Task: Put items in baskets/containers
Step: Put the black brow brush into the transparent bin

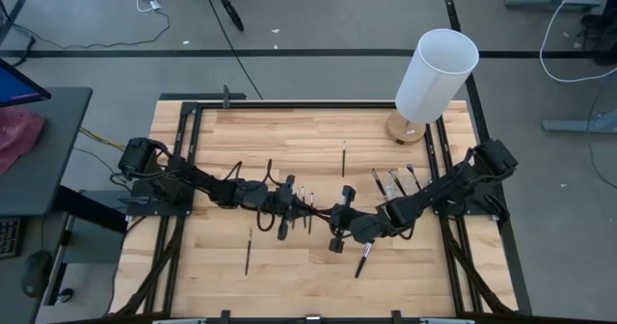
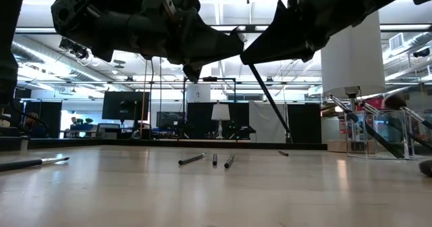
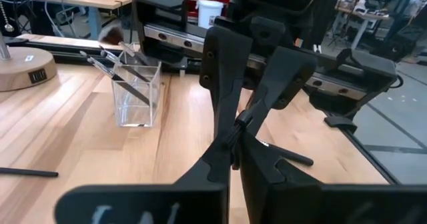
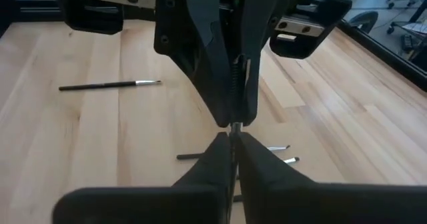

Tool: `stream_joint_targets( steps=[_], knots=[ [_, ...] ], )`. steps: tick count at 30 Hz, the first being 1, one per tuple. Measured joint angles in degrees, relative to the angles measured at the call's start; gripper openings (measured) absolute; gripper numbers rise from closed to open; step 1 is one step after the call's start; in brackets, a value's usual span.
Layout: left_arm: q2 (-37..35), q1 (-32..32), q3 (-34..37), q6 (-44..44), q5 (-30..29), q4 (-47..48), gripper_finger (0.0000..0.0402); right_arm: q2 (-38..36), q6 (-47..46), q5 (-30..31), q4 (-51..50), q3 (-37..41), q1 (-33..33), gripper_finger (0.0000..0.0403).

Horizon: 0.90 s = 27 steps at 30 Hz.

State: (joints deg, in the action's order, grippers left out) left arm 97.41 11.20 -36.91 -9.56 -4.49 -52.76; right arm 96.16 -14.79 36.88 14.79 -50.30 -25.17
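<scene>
Over the middle of the wooden table point(image 1: 289, 266) the 2 arms meet tip to tip. The left gripper point(image 1: 310, 205) and the right gripper point(image 1: 339, 211) both have their fingers pressed together, and between them runs 1 thin dark brush point(image 2: 270, 105) — in the low view it hangs at a slant above the tabletop. The right gripper's fingers are clamped on its shaft; the left gripper's fingers also seem pinched on the same brush, though the wrist views are too crowded to be sure. The clear holder point(image 3: 137, 94) stands near the table's right side, close to the round wooden base of the tall white cylinder point(image 1: 436, 75), with several brushes leaning in it, tips up. Loose brushes lie flat on the table: 1 near the front left point(image 1: 248, 252), 1 toward the back centre point(image 1: 344, 157), and a few close together just beneath the grippers point(image 2: 202, 159).
</scene>
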Motion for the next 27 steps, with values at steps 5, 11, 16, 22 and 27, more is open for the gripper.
stream_joint_targets(
  steps=[5, 11, 16, 22, 27],
  knots=[
    [-0.21, 0.0, 0.02, 1.94, 0.41, -0.34, 0.0051, -0.02, -2.1, 1.19, -0.5, -0.02, -0.04, 0.0011],
    [-2.75, 0.0, 0.02, 4.28, 2.62, 1.14, 0.0137, -2.58, -5.1, 7.41, -5.56, 0.0, -2.74, 0.0005],
    [-2.56, 0.24, 0.0, 4.24, 2.82, 2.42, 0.0193, -9.86, -7.51, 17.09, -15.52, 0.02, -7.75, 0.0005],
    [-2.14, 1.42, 0.04, 4.28, 2.78, 5.36, 0.0214, -22.19, -18.6, 28.16, -38.09, -0.02, -15.59, 0.0005],
    [-2.14, 1.95, 0.04, 4.31, 2.72, 5.96, 0.0208, -28.98, -36.72, 28.88, -62.29, -0.02, -18.59, 0.0005]
  ],
)
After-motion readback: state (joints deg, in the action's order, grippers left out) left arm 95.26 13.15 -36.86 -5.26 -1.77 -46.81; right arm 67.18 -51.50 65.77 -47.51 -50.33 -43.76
